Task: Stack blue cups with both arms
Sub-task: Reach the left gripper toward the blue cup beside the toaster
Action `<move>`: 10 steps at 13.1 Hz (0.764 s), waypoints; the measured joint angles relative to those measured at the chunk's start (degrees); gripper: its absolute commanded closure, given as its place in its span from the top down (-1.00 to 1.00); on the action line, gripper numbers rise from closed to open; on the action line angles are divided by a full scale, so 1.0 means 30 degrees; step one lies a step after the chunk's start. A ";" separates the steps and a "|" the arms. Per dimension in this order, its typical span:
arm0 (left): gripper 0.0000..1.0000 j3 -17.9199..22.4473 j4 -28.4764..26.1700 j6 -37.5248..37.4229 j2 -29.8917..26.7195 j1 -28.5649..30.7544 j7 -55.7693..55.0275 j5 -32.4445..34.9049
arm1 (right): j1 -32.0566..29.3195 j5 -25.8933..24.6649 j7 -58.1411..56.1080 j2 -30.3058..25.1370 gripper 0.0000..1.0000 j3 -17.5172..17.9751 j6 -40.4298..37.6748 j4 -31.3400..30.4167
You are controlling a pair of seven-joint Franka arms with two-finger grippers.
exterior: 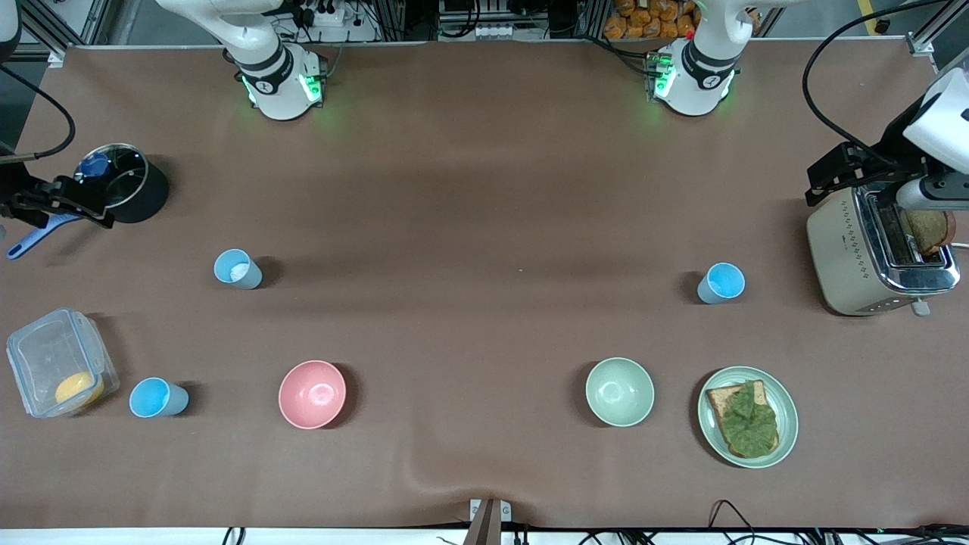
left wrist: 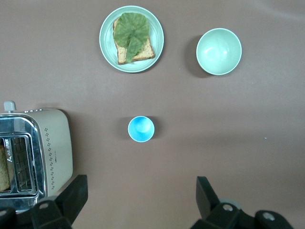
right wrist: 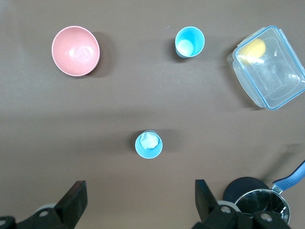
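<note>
Three blue cups stand upright and well apart on the brown worktop (exterior: 484, 189): one (exterior: 238, 269) toward the right arm's end, a second (exterior: 157, 398) nearer the front camera beside a clear lidded container (exterior: 60, 362) holding something yellow, and a third (exterior: 721, 283) toward the left arm's end, near a cream toaster (exterior: 878, 253). None is stacked in another. From the front, a pink bowl (exterior: 312, 393) and a pale green bowl (exterior: 619, 391) sit in the same row as the second cup, with a green plate (exterior: 748, 416) carrying leaf-topped bread beside the green bowl, and a black pot (exterior: 125, 185) with a blue handle sits by the right arm's edge. Both claws lie at the very edges of that front view, the left claw (exterior: 848, 175) over the toaster and the right claw (exterior: 53, 204) beside the pot, and their gaps are hard to read there. The wrist views settle it: the left claw (left wrist: 140, 200) hangs released with fingers spread wide above the third cup (left wrist: 141, 129), and the right claw (right wrist: 138, 202) hangs equally wide above the first cup (right wrist: 148, 144). The right wrist view also shows something pale in the bottom of that cup, which the front view only hints at.
</note>
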 measured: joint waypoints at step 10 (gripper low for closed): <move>1.00 -0.0281 -0.0679 0.0483 0.1308 0.0317 0.0023 0.1628 | -0.0010 -0.0014 0.0000 0.0000 1.00 0.0066 -0.0008 -0.0052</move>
